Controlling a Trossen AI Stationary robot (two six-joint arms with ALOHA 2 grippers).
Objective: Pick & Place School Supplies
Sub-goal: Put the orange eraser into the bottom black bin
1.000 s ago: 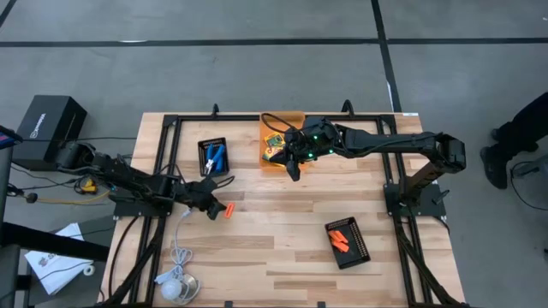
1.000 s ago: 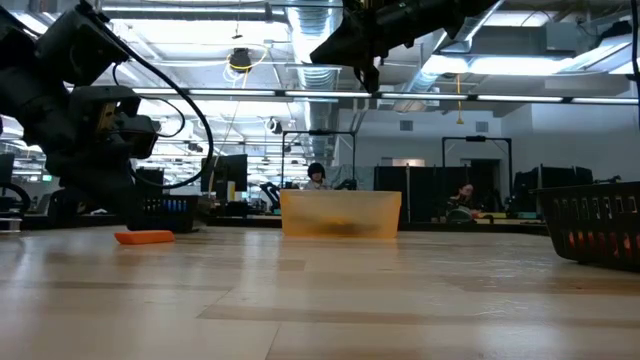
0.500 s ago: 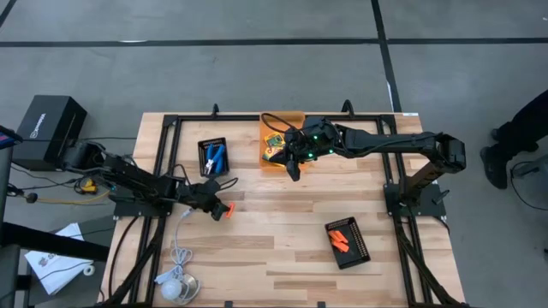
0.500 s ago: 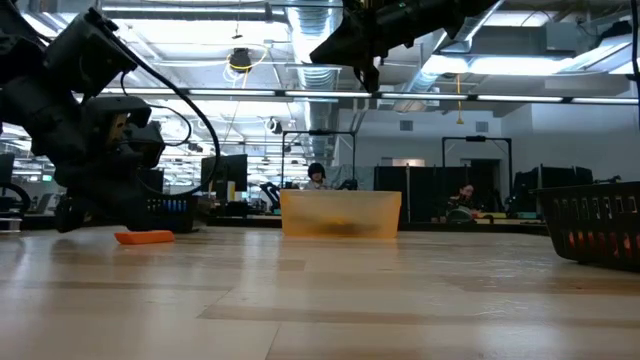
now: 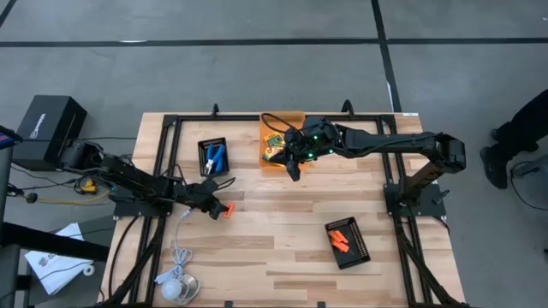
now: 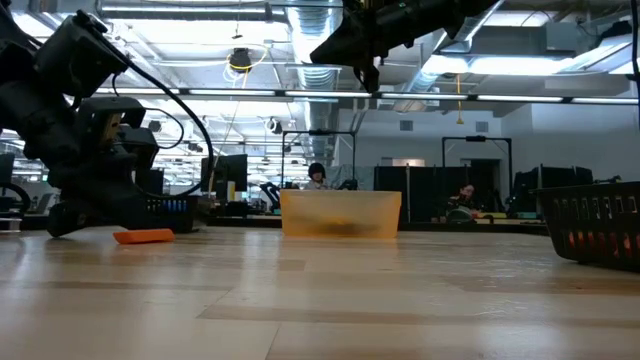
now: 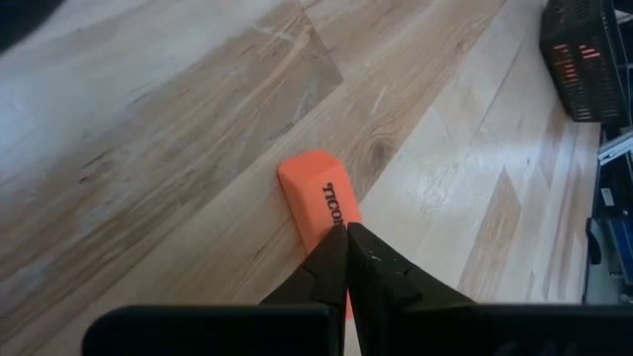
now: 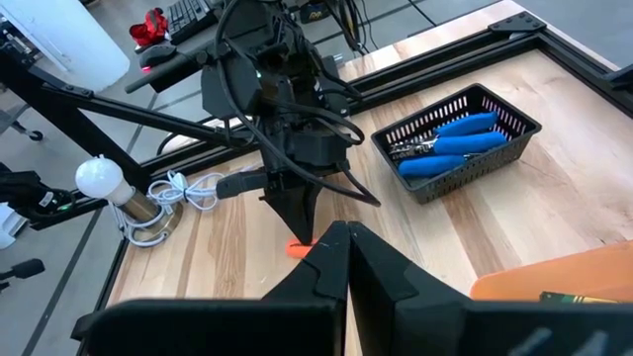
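Orange, stubby and unsorted, the last eraser-like piece (image 7: 318,202) lies on the wooden counter (image 5: 282,248) under our left pincer's (image 7: 346,235) closed, empty tips, while our right pincer (image 5: 294,174), closed and empty, hangs beside the orange translucent bin (image 5: 272,121).

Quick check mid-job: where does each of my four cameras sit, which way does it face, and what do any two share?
High: overhead, facing straight down at the table; both arms show.
Low: table height, facing level across to the orange bin; arms enter from above.
Left wrist: on the left arm, facing the orange eraser; shut left gripper at its end.
Right wrist: above the bin, facing the left arm; shut right gripper shows.
Shared: the eraser shows in all four.
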